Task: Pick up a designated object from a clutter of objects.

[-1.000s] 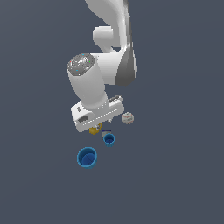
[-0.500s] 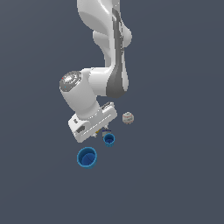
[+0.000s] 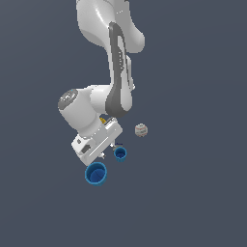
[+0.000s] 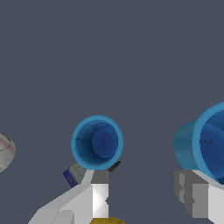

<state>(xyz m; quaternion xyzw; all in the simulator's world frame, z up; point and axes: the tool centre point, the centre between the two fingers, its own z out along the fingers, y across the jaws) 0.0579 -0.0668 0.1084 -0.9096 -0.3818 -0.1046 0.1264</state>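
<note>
While the claw [image 4: 144, 197] hangs spread, large blue cup [image 3: 96, 174] by one finger, small blue cup [image 3: 120, 153] by the other, whitish ball [image 3: 141, 130] apart.

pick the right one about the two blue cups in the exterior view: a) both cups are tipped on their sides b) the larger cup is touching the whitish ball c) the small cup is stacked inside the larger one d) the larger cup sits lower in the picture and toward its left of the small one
d: the larger blue cup sits below and toward the exterior view's left of the small blue cup, apart from it, both with open mouths up, and far from the whitish ball.
</note>
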